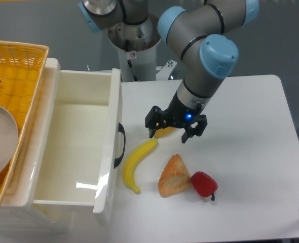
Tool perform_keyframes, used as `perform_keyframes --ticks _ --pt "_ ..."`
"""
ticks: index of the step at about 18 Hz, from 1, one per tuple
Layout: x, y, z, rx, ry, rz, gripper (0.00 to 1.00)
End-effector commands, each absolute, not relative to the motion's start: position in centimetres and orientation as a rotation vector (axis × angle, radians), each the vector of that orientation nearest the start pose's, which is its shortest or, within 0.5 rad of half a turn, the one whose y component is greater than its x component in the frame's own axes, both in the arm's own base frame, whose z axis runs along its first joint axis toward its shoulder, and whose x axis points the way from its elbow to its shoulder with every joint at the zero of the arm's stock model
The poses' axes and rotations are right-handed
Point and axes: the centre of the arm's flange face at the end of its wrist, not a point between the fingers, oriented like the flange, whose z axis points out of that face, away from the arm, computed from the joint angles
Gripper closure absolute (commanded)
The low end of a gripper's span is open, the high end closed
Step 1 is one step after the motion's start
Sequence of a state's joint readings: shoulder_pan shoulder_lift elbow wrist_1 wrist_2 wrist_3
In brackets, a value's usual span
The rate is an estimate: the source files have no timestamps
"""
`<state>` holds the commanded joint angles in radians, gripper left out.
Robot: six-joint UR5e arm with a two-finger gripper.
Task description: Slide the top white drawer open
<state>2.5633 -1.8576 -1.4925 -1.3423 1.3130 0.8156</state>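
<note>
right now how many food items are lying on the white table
3 in full view: a banana beside the open top white drawer, a bread piece right of it, a red pepper touching the bread. Something yellow under the gripper is mostly hidden.

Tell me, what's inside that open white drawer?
The top white drawer is pulled out and its glossy white floor looks bare, with only light reflections on it. The strip along its left edge, under the yellow basket, is covered, so that part cannot be checked.
</note>
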Motion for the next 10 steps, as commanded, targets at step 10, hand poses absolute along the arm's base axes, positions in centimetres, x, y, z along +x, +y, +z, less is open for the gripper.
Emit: perform_keyframes --ticks 10 --pt "-43.2 47.2 36.1 -2.964 0.190 -0.111 0.00"
